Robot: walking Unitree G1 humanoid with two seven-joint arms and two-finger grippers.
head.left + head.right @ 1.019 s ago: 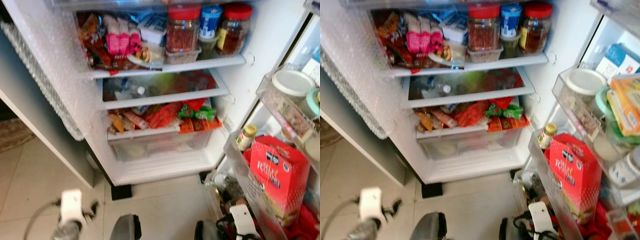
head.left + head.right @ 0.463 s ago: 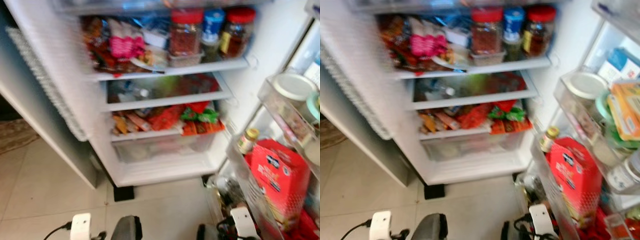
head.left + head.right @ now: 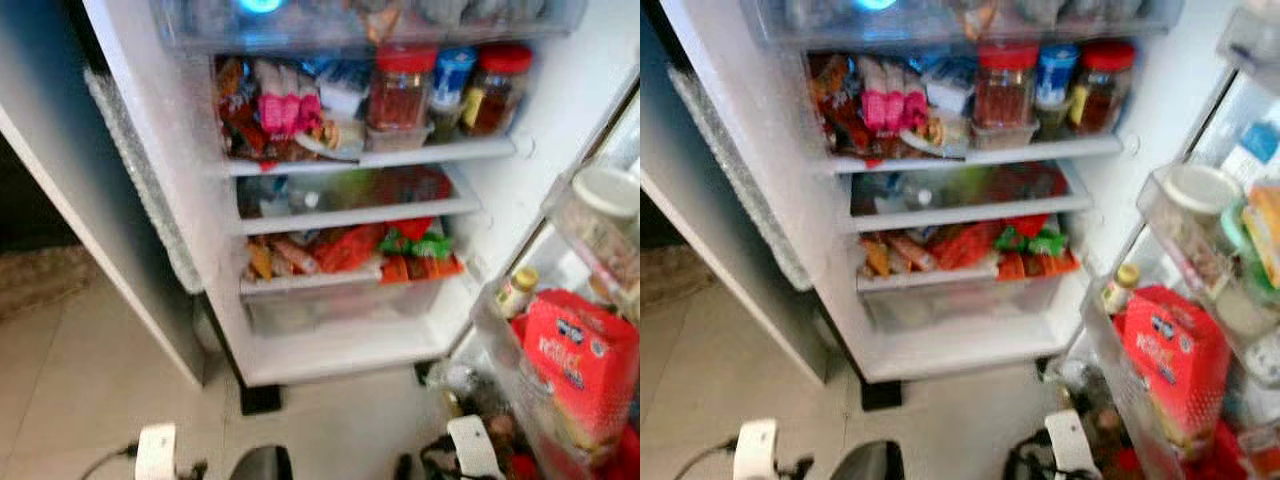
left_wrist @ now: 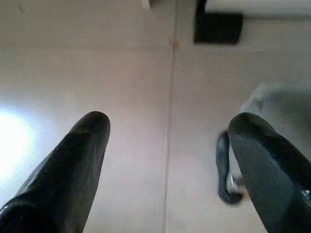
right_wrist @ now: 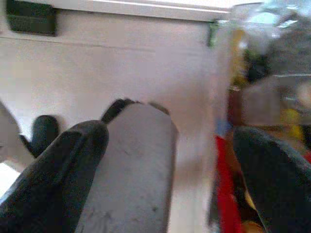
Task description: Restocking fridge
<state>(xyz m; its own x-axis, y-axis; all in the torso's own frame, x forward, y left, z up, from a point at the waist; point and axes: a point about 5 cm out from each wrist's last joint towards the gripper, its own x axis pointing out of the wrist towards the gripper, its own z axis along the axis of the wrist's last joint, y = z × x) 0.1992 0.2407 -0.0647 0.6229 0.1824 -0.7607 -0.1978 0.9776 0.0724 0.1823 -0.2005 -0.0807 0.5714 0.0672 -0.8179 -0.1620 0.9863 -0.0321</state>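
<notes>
The fridge (image 3: 350, 340) stands open before me, its shelves packed. On its top shelf, two red-lidded jars (image 3: 400, 88) flank a blue-lidded tub (image 3: 449, 75); left of them sit pink packets (image 3: 283, 108). The door rack (image 3: 1160, 400), right of the fridge, holds a red carton (image 3: 1170, 360) and a small bottle (image 3: 1122, 285). Below the fridge, over tiled floor (image 4: 121, 97), my left gripper (image 4: 167, 126) and right gripper (image 5: 170, 141) both hang spread, grasping nothing.

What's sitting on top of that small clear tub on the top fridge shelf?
A red-lidded jar of something reddish stands on the clear tub. Beside it are a blue-lidded container and another red-lidded jar. The tub's own contents are too blurred to tell.
</notes>
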